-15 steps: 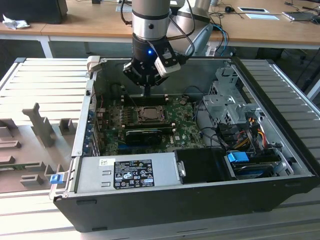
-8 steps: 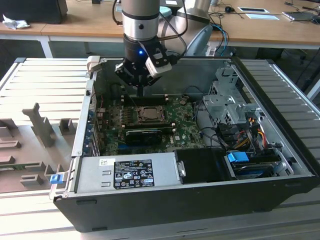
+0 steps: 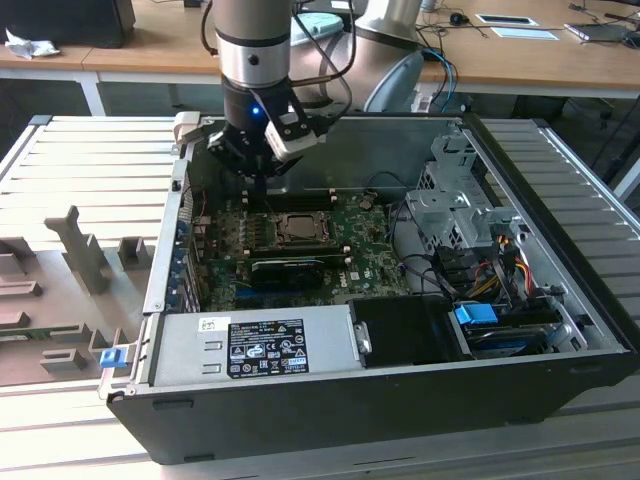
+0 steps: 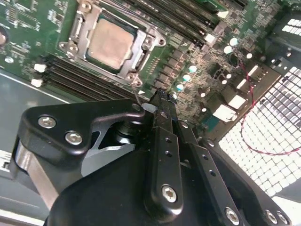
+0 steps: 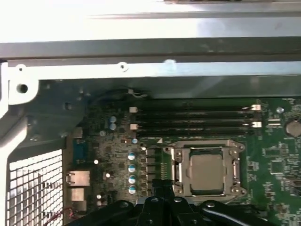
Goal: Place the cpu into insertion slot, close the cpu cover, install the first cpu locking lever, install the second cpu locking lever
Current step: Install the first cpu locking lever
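The cpu (image 5: pixel 206 172), a flat square chip with a dull silver-grey top, lies level near the middle of the green motherboard (image 5: pixel 277 162), and the cpu cover (image 5: pixel 233 167), a silvery metal frame, lies flat around it, chip showing through its square window.

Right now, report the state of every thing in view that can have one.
cpu, seated flat in its socket.
cpu cover, lowered flat around the cpu.
gripper, poised just beside the socket.
computer case, lying open, side panel off.
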